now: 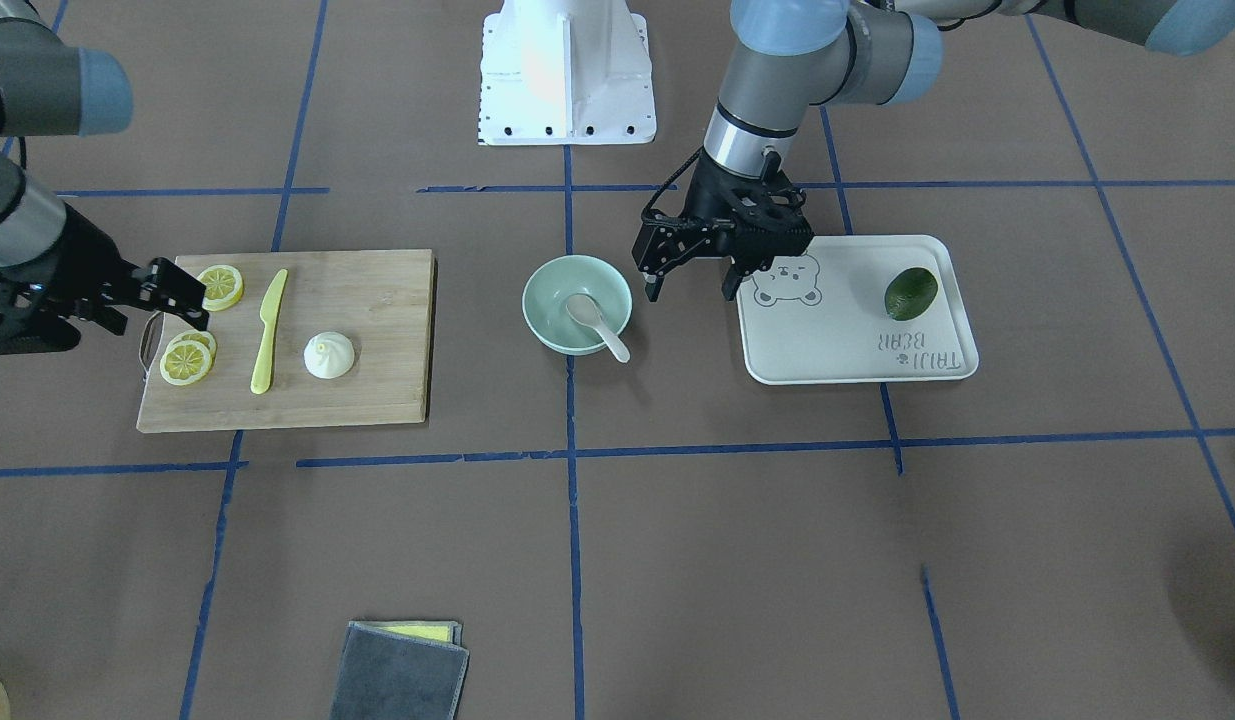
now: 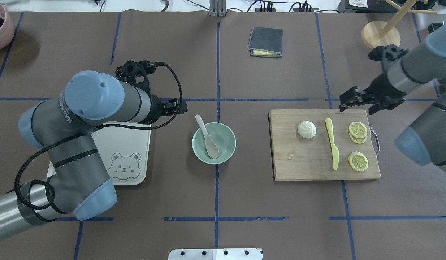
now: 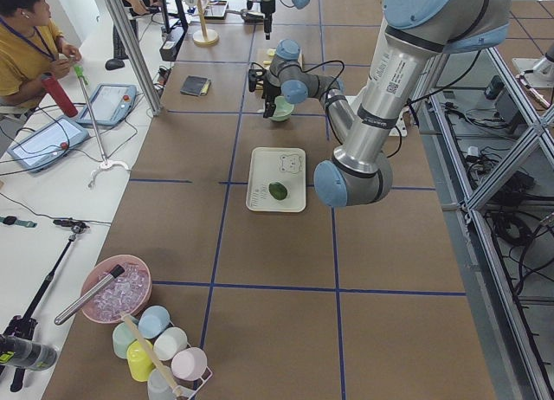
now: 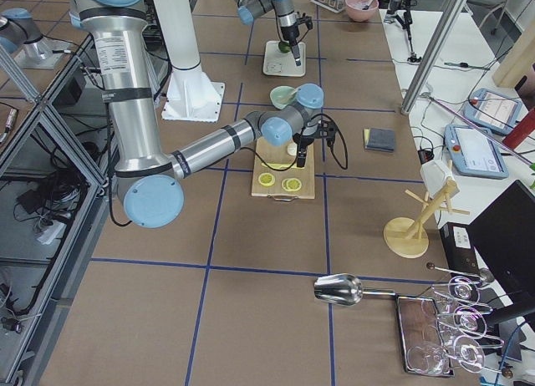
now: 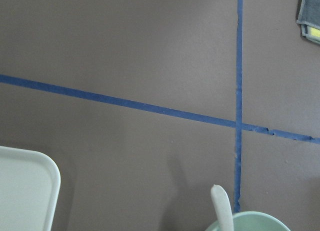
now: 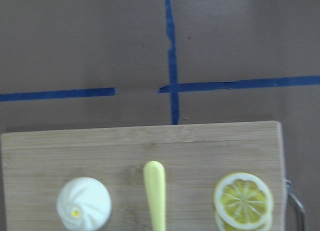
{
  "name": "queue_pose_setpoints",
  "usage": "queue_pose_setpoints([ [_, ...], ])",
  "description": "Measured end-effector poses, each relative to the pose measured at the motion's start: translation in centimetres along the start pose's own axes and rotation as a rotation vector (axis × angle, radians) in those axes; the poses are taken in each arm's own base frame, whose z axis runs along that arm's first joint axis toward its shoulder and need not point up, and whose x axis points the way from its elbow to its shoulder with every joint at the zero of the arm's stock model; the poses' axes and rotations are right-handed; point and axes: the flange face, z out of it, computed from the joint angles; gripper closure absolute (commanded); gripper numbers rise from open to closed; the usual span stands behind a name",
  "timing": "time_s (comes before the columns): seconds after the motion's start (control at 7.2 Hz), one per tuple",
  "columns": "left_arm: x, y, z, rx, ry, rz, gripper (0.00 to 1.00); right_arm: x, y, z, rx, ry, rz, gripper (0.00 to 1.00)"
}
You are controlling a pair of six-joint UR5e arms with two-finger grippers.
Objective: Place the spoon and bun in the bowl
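Observation:
The off-white spoon (image 1: 597, 325) lies in the mint-green bowl (image 1: 547, 305) at the table's middle, with its handle over the rim. Both also show in the overhead view, the spoon (image 2: 207, 137) inside the bowl (image 2: 226, 144). The white pleated bun (image 1: 329, 355) sits on the wooden cutting board (image 1: 377, 340); it also shows in the right wrist view (image 6: 83, 203). My left gripper (image 1: 689, 288) is open and empty, between the bowl and the bear-print tray (image 1: 837, 340). My right gripper (image 1: 199, 300) is open and empty, above the lemon-slice end of the board, apart from the bun.
A yellow plastic knife (image 1: 267, 335) and lemon slices (image 1: 187, 360) lie on the board beside the bun. An avocado (image 1: 910, 292) sits on the tray. A folded grey cloth (image 1: 402, 670) lies at the operators' side. A wooden stand (image 2: 380, 34) is near the right arm.

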Motion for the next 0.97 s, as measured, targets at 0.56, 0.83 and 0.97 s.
queue_pose_setpoints([
  [0.56,-1.7,-1.0,0.1,0.012,-0.024,0.087,0.0,-9.7,3.5,6.1,0.047,0.045,-0.026,0.0],
  [0.83,-1.7,-1.0,0.2,0.011,-0.025,0.089,0.0,-9.5,3.6,7.5,0.049,0.075,-0.034,0.0],
  [0.97,-1.7,-0.9,0.2,0.01,-0.025,0.089,0.0,-9.3,3.6,8.1,0.05,0.088,-0.034,0.0],
])
